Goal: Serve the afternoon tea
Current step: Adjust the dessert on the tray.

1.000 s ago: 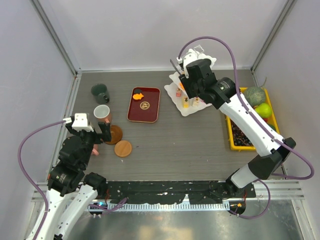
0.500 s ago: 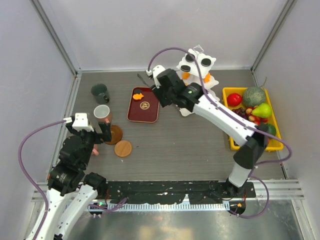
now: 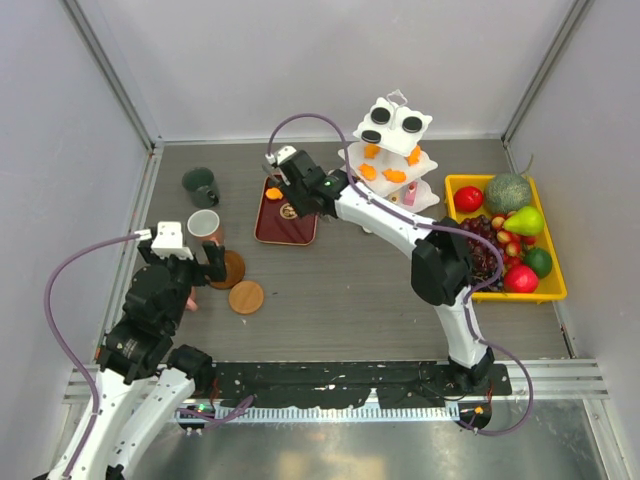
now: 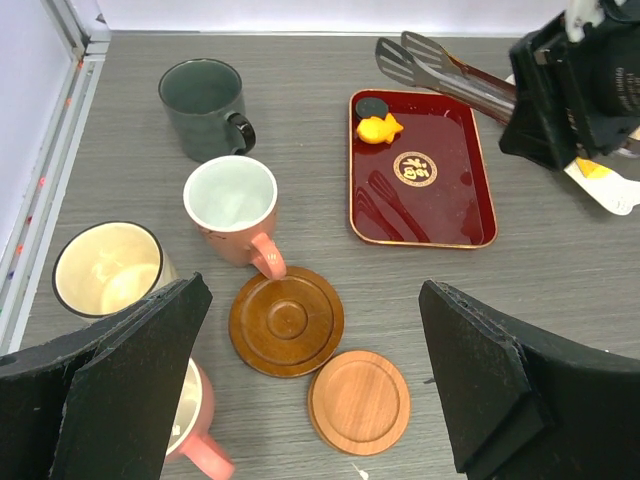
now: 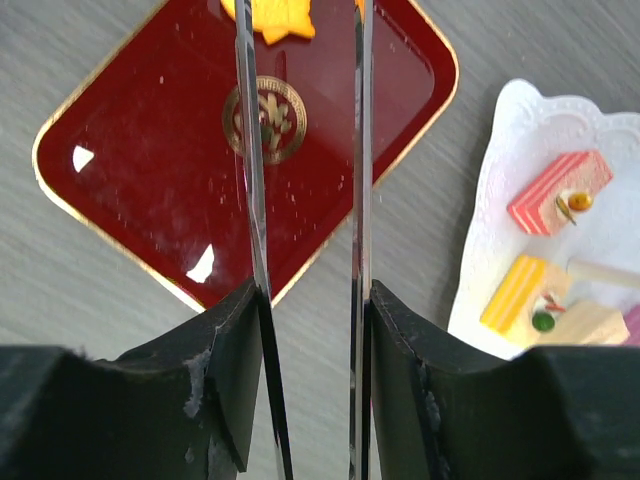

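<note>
My right gripper (image 5: 310, 370) is shut on the metal tongs (image 5: 250, 180), whose two blades hang apart over the dark red tray (image 5: 150, 150). An orange sweet (image 5: 270, 15) lies beneath them at the tray's far end, with a black round sweet (image 4: 371, 106) beside it. The white three-tier stand (image 3: 392, 150) to the right carries black, orange and pink-yellow sweets. My left gripper (image 4: 315, 385) is open and empty above two brown coasters (image 4: 287, 320). The dark green mug (image 4: 203, 95), pink mug (image 4: 231, 208) and cream mug (image 4: 107, 270) stand on the left.
A yellow tray of fruit (image 3: 505, 235) sits at the right edge. A second pink mug (image 4: 190, 420) is close under my left finger. Metal frame walls bound the table on the left, back and right.
My right arm has swung left from the stand to the red tray, carrying the tongs, and the blades have drawn slightly closer. The left arm has barely moved.
</note>
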Robot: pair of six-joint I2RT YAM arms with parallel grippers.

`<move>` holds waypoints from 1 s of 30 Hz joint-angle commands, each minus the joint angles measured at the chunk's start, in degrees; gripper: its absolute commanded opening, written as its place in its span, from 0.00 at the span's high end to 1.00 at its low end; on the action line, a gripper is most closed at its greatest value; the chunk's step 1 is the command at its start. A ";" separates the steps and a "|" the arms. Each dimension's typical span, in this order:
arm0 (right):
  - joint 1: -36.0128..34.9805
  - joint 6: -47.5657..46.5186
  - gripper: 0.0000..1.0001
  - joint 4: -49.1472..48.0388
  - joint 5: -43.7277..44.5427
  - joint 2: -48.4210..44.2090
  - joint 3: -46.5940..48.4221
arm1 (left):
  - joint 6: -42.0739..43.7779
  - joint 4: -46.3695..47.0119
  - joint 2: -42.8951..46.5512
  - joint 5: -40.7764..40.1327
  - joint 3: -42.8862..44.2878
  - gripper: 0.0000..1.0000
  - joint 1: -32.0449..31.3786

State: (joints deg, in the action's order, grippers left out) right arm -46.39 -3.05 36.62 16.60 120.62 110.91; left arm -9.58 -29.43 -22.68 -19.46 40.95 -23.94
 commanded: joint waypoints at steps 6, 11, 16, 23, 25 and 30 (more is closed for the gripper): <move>0.25 -0.38 0.53 -8.93 4.14 8.66 7.91 | 0.62 2.18 -2.63 -0.31 -0.17 0.01 -0.58; 0.25 0.41 0.53 -9.11 4.32 11.48 8.36 | 0.79 2.27 -3.08 -0.40 -0.08 0.01 -1.10; 0.07 2.25 0.54 -6.92 3.44 10.44 6.08 | 0.88 2.36 -2.81 -0.49 -0.17 0.01 -1.19; -1.68 2.87 0.52 -6.92 2.65 4.63 -2.63 | 0.97 2.54 -2.55 -0.31 -0.17 0.01 -1.28; -1.95 2.96 0.52 -4.46 2.65 4.36 -2.54 | 0.97 2.62 -2.46 -0.22 -0.25 0.01 -1.19; -2.21 4.63 0.52 -2.79 1.16 3.05 -3.60 | 0.97 2.45 -2.46 -0.31 -0.26 0.01 -1.37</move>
State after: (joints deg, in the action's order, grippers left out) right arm -48.05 -0.30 33.17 18.92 129.49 107.42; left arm -9.54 -29.43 -25.47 -19.51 40.95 -25.02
